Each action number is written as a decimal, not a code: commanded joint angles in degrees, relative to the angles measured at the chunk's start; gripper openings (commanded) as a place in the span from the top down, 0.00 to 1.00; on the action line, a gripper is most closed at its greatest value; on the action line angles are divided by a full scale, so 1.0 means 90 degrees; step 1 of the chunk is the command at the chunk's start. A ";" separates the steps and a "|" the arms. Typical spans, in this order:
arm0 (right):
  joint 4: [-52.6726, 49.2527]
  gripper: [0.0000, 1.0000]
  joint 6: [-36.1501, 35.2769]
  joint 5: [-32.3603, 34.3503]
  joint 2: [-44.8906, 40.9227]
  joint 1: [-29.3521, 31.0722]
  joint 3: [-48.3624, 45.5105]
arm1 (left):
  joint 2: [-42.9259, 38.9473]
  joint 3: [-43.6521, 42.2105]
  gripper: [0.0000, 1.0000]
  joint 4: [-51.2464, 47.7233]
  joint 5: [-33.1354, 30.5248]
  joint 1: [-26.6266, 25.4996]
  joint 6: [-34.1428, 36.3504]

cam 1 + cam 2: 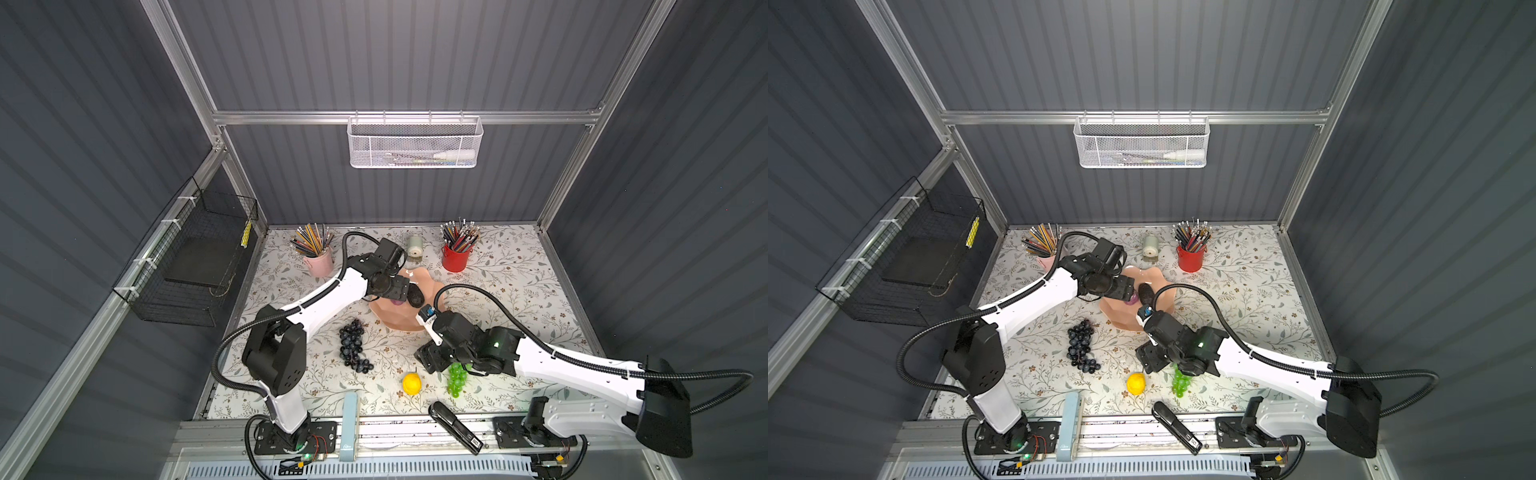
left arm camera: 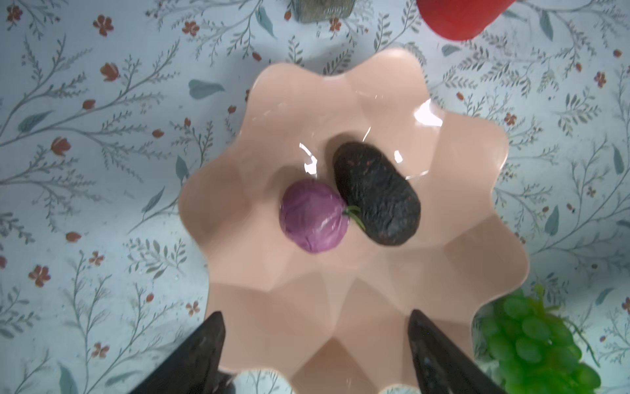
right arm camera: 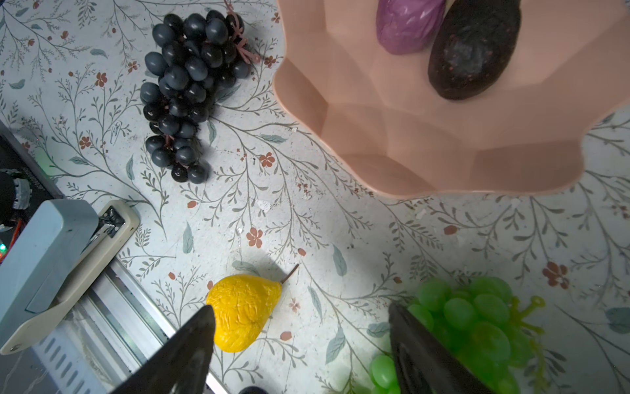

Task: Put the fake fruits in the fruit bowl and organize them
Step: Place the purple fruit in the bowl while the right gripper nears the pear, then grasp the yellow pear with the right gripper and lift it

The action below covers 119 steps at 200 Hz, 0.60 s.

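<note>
Right gripper (image 3: 300, 308) spread, empty, between lemon (image 3: 243, 312) and green grapes (image 3: 477, 317) in front of the fruit bowl (image 2: 477, 163); dark grapes (image 3: 191, 88) beside it; left gripper (image 2: 316, 313) spread, empty, above purple fruit (image 2: 313, 216) and avocado (image 2: 376, 194) inside, so you likely centre and lower onto the lemon next.
</note>
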 commanded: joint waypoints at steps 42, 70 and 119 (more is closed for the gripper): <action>-0.0187 0.16 0.0798 0.0253 0.0853 0.0997 0.0187 | -0.1826 -0.1630 0.15 0.0104 -0.0315 0.0015 -0.0815; -0.0086 0.15 0.0886 0.0004 0.1414 0.1034 0.0286 | -0.2371 -0.2209 0.15 0.0538 -0.0272 0.0015 -0.1157; 0.0135 0.17 0.0760 -0.0382 0.2047 0.0999 0.0405 | -0.2330 -0.2134 0.15 0.0419 -0.0453 0.0015 -0.1079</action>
